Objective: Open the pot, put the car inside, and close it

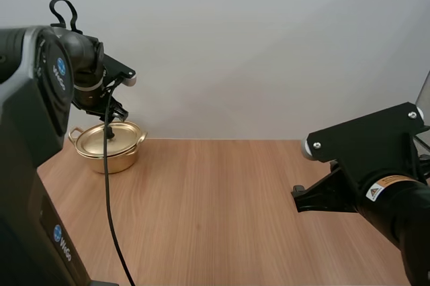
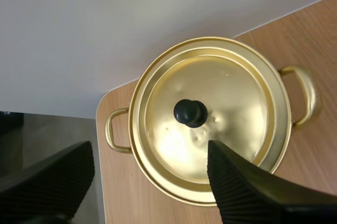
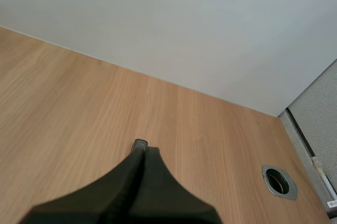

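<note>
The pot (image 1: 114,160) sits lidded on the table (image 1: 235,212). The left gripper (image 2: 150,153) hangs above its lid (image 2: 237,92), fingers spread wide, near the knob (image 2: 190,112). The right gripper (image 3: 139,146), closed on nothing, is well apart from the pot. The arm label (image 1: 384,187) is unreadable.

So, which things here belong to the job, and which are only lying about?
For the job: pot; its lid with the black knob; left gripper, fingers open above the lid.
Just lying about: metal grommet set in the table; right gripper, fingers shut, over the table.
</note>
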You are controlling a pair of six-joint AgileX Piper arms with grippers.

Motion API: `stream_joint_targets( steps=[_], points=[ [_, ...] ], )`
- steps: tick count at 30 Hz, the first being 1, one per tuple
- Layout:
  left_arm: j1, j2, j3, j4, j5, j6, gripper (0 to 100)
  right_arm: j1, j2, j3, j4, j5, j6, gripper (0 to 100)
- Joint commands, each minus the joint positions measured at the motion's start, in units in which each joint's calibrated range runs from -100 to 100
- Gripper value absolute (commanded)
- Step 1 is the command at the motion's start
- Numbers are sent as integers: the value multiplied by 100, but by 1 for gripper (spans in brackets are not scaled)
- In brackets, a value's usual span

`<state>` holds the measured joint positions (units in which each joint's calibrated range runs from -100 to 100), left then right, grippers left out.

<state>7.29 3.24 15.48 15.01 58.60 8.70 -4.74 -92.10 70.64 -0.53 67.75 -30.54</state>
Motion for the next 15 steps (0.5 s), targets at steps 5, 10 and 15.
stream_joint_targets(
  steps=[5,10,15],
  points=[
    [-1,442,-430,-559,231,295,100,-79,-4,3,1,-42,-4,0],
    [-1,796,-792,-606,643,295,100,-106,-4,3,1,-42,-4,0],
    [-1,1046,-1010,-620,842,223,100,-123,-4,3,1,-42,-4,0]
  ],
)
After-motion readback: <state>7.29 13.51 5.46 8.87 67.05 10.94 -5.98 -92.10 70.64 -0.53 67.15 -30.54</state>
